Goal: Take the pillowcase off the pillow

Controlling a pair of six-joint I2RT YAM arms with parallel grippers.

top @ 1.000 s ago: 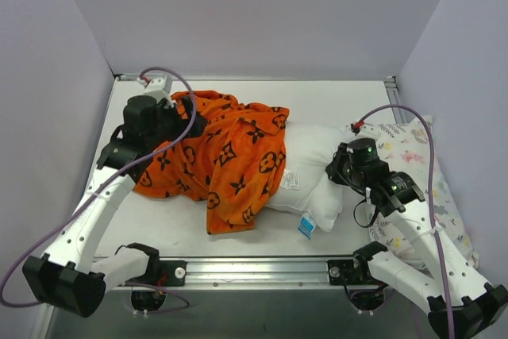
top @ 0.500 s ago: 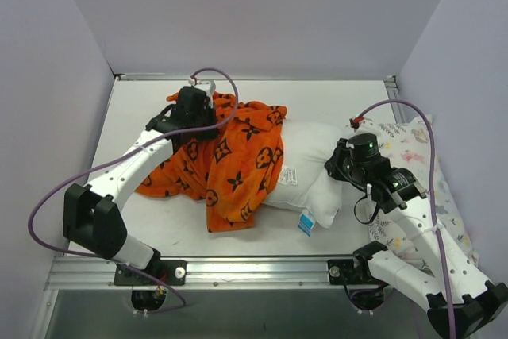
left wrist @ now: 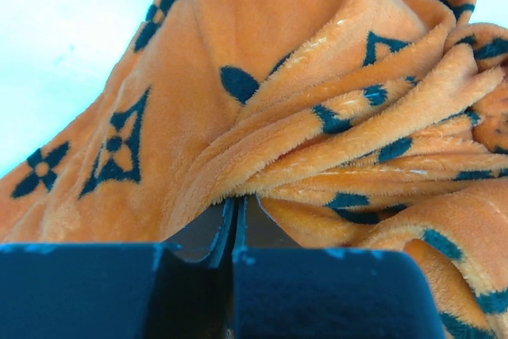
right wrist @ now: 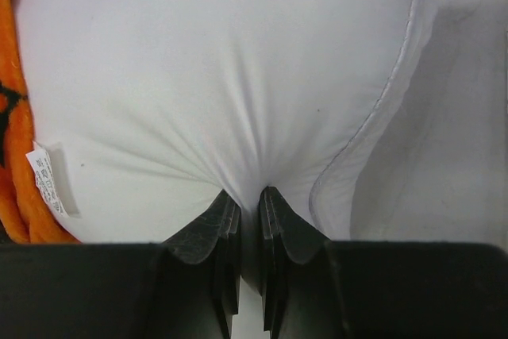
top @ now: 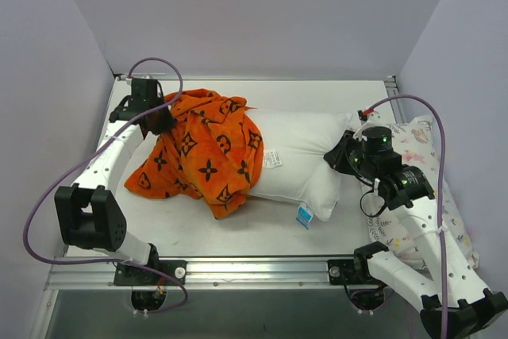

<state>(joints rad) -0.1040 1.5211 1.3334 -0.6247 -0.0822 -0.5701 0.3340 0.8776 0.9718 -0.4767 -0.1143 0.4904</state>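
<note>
The orange pillowcase (top: 202, 152) with black motifs lies bunched over the left end of the white pillow (top: 298, 160), whose right part is bare. My left gripper (top: 163, 121) is at the pillowcase's far left edge, shut on a fold of the orange fabric (left wrist: 333, 140); the left gripper (left wrist: 236, 208) has its jaws pressed together on the plush. My right gripper (top: 341, 156) pinches the pillow's right end, and in the right wrist view the right gripper (right wrist: 250, 196) is shut on a tuck of white pillow fabric (right wrist: 214, 77).
A smaller floral-print pillow (top: 417, 156) lies at the right, under my right arm. A blue-and-white tag (top: 305, 216) hangs at the pillow's near seam, and a white label (top: 272, 158) is beside the orange edge. Grey walls enclose the table (top: 317, 93).
My left gripper moved down to the pillowcase, shut on it and pulled it left and back. More white pillow is bare. The right gripper kept its grip.
</note>
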